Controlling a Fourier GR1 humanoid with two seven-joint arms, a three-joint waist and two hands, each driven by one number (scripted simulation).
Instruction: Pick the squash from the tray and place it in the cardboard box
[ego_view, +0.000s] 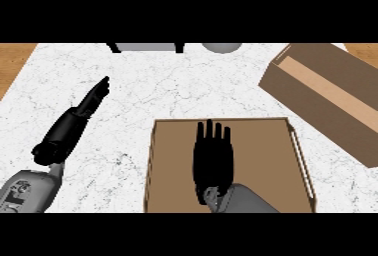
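Note:
A brown tray (266, 155) lies on the white marble counter, low in the middle of the head view. My right hand (212, 160) is stretched flat over the tray's middle, fingers straight and pointing away from me. No squash shows; I cannot tell whether it lies under that hand. The cardboard box (325, 95) stands open at the upper right, turned at an angle, a short way beyond the tray's far right corner. My left hand (77, 117) rests over the counter to the left of the tray, fingers straight and pointing up and right, holding nothing.
A grey object with dark legs (148, 47) and a grey round thing (221, 47) sit at the counter's far edge. Wooden surface (15, 60) shows beyond the marble at the far left and far right.

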